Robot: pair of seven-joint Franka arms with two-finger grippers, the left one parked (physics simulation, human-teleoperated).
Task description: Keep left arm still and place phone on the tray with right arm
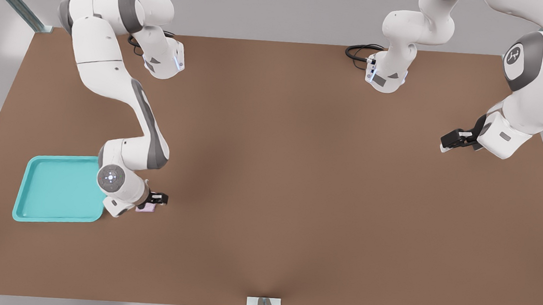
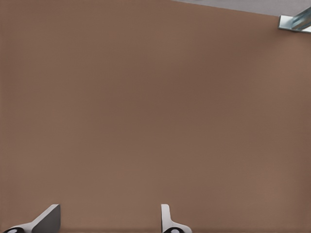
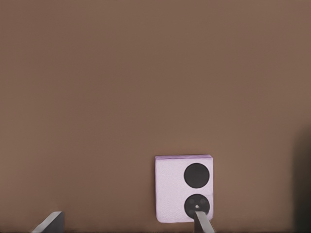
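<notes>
Brown table (image 1: 298,183), flat and plain. Turquoise tray (image 1: 31,187) lies near the front view's left edge. Small lilac phone (image 1: 147,207) lies flat just beside the tray's right rim, lenses up. Gripper (image 1: 155,198) is low over the phone, fingers apart.

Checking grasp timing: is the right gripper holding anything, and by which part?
Nothing is held. The gripper is open over the phone, which lies flat on the table, beside the tray.
</notes>
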